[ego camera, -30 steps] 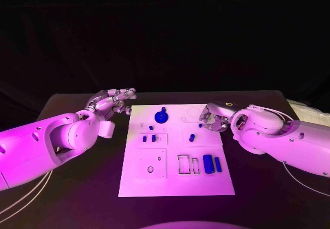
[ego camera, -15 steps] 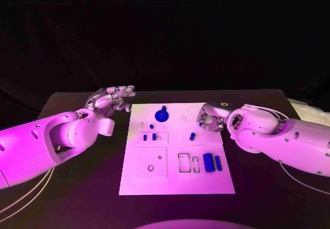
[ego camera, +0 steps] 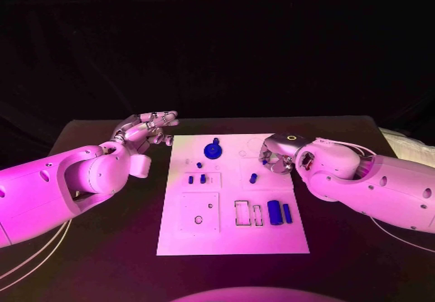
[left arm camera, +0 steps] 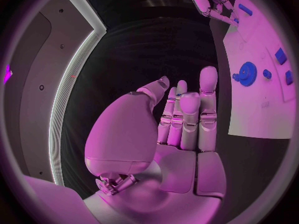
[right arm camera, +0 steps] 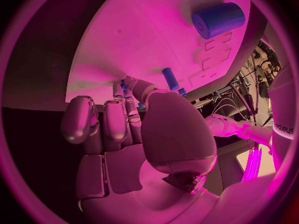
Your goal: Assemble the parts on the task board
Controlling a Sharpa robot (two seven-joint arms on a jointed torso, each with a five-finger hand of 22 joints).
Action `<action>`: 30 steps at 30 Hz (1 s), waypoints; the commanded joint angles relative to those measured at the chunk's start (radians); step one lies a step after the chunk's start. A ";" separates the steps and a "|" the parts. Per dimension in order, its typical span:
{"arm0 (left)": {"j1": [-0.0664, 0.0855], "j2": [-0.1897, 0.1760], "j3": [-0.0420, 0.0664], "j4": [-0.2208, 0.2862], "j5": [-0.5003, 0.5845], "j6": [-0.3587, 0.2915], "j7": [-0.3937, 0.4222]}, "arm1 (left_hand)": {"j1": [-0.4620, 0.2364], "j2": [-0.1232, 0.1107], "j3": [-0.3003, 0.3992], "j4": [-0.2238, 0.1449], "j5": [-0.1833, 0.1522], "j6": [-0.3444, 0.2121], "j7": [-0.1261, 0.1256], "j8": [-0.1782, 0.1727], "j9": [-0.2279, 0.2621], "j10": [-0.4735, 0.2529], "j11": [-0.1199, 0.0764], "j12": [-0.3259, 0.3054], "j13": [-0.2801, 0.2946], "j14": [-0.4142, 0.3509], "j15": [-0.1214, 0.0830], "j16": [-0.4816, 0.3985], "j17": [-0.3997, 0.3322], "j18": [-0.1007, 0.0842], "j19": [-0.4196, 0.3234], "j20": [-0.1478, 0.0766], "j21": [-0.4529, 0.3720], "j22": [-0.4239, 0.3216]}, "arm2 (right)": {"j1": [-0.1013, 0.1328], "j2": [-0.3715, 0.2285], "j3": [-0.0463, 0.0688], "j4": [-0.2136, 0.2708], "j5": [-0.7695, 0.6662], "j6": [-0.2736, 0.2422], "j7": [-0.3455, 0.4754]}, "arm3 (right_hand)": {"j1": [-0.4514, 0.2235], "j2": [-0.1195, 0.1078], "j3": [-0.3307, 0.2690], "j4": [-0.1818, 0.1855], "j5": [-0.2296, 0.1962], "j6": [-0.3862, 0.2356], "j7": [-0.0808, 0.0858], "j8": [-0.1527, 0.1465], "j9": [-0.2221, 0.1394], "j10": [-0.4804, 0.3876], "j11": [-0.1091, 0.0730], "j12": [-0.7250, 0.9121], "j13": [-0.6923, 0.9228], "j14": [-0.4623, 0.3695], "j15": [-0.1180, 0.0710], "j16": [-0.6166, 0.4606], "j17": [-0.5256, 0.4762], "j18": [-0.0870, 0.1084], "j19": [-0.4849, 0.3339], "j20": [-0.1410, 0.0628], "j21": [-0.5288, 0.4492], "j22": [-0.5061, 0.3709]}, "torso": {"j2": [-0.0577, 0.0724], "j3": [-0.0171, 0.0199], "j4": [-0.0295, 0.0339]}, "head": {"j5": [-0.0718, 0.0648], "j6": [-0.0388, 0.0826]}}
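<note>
On the task board (ego camera: 231,236), the right hand (ego camera: 276,157) seemingly hides a part (ego camera: 264,162).

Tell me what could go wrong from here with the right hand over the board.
1. The right hand seems to pinch a small blue peg at its fingertips; a shallow hold could let it slip.
2. Another short blue peg lies loose nearby on the white task board; the fingers may knock it.
3. The open left hand hovers beside the board, not steadying it.
</note>
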 commanded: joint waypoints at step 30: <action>0.000 0.007 0.001 0.002 -0.019 -0.006 -0.004 | 0.016 0.016 -0.011 -0.006 -0.001 -0.004 0.002 0.004 -0.002 -0.019 -0.001 0.011 0.003 -0.012 0.003 -0.003 -0.006 0.020 -0.006 0.002 -0.017 -0.010 | -0.029 0.015 -0.007 0.012 -0.072 -0.071 -0.013 | 0.061 0.032 0.069 -0.056 -0.044 0.050 0.014 0.010 0.017 0.090 0.002 0.009 -0.042 0.045 0.007 -0.002 -0.005 0.009 0.021 0.001 0.016 0.026 | -0.002 0.0004 -0.0013 | -0.001 -0.007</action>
